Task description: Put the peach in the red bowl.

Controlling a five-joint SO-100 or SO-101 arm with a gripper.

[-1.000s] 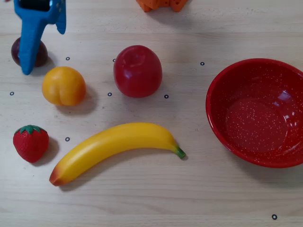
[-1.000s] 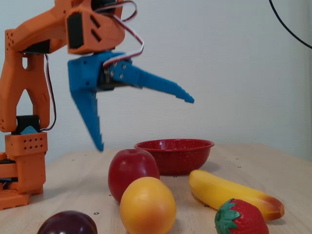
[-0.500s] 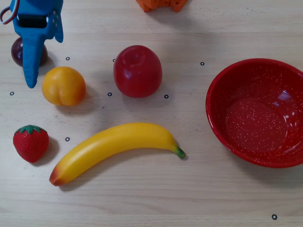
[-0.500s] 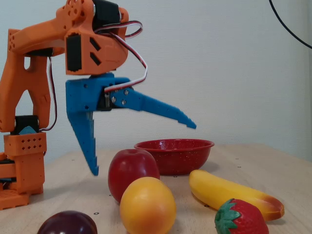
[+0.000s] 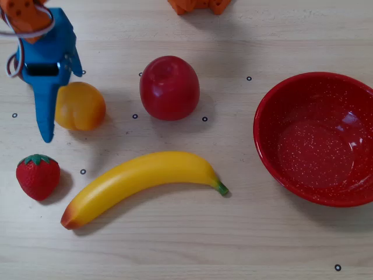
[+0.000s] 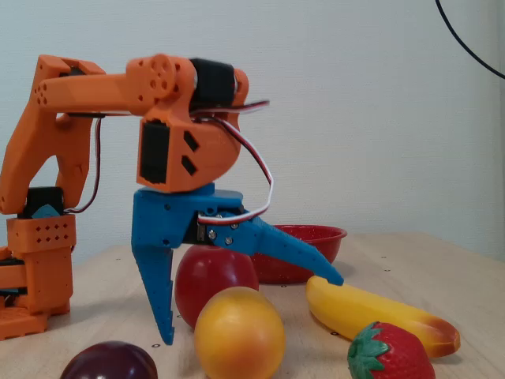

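My hand (image 6: 251, 312) is spread wide over the peach (image 5: 80, 105) at the left of the overhead view. The red bowl (image 5: 317, 138) sits far right.

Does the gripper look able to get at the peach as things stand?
Probably yes. The gripper is open wide and low over the peach, one finger beside it in the overhead view. The apple and banana lie apart from the peach, leaving room around it.
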